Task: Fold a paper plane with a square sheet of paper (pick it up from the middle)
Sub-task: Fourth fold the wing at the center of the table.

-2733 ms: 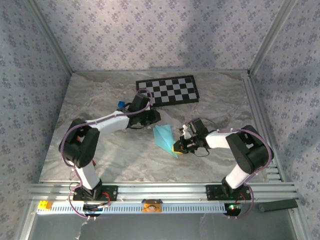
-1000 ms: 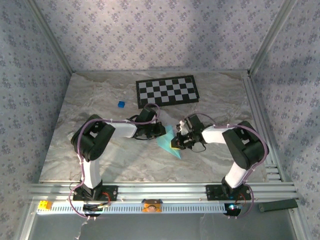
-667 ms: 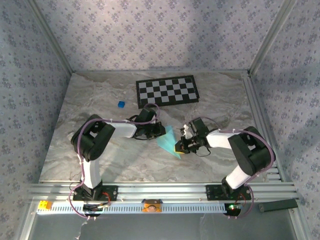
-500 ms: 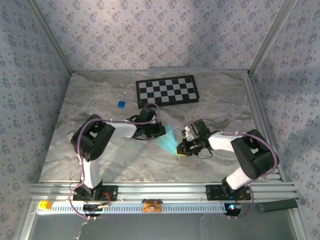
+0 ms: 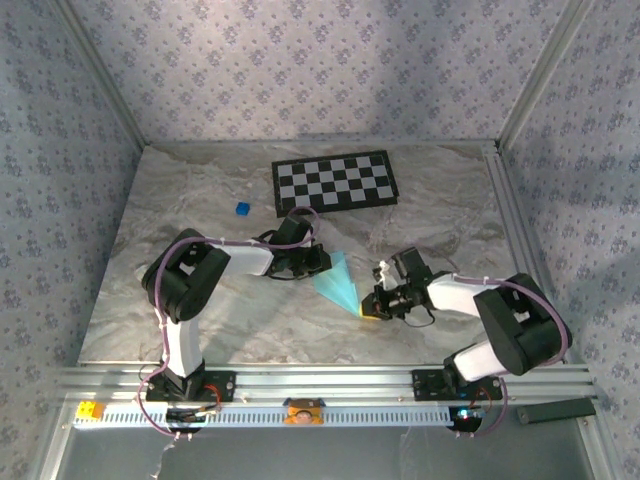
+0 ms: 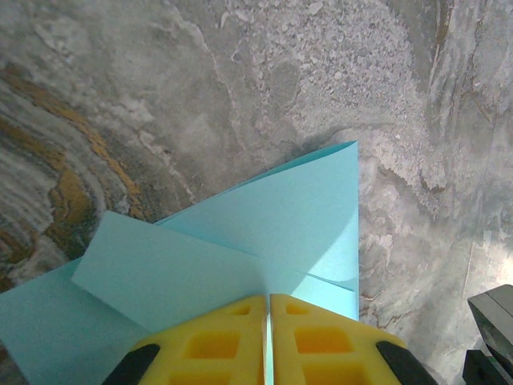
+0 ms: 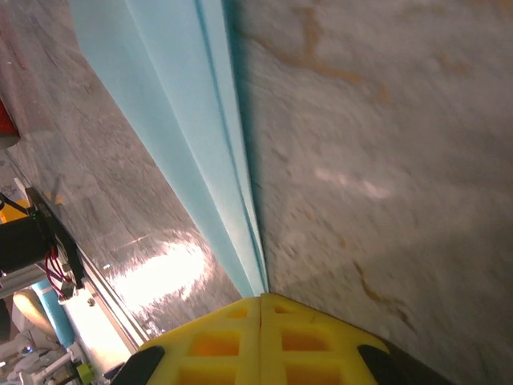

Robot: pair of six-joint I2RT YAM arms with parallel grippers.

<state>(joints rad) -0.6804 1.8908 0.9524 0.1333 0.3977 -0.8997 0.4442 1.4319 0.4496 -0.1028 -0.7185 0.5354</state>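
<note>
Top view: paper plane (image 5: 337,282), light-blue slim pointed wedge, lies mid-frame on the grey marbled table (image 5: 200,300), btwn the two arms. Left gripper (image 5: 318,262) sits at its upper-left wide end, right gripper (image 5: 368,311) at its lower-right tip. Checkerboard (image 5: 334,182), flat b/w squares, upper centre. Small blue cube (image 5: 241,209) left of it, well apart from the paper.

Left wrist: yellow grid-moulded pads (image 6: 208,345) slightly apart at bottom edge, paper beneath seen through the narrow gap. Crisp-creased flaps fan out above, over veined stone.

Right wrist: yellow pads (image 7: 216,345) closed tight at bottom centre. Stacked paper layers run up to the seam from upper left, so it touches the tip. Matte paper, glossy table w/ glare lower left.
</note>
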